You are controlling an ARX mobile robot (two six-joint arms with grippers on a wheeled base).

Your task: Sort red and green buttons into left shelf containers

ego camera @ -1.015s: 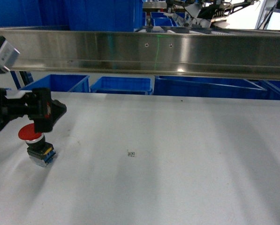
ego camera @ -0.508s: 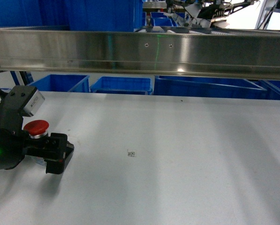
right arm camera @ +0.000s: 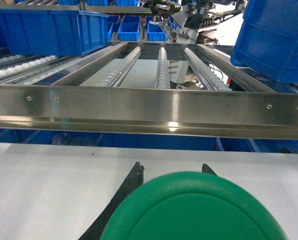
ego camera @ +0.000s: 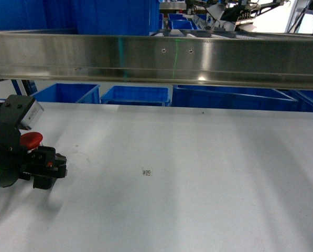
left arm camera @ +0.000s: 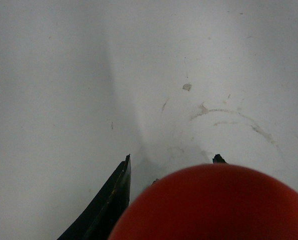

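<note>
Two buttons, one per pincer: the left pincer (ego camera: 43, 169) is closed on the red button (ego camera: 31, 139) low over the white worktop (ego camera: 198, 178) at its left edge; the right pincer (right arm camera: 171, 172) grips the green button (right arm camera: 193, 210), facing the steel shelf rail (right arm camera: 149, 110) and blue bins (right arm camera: 44, 30) beyond.

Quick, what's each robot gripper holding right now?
Left gripper: closed on the red button.
Right gripper: holding the green button, seen only from its wrist camera.
</note>
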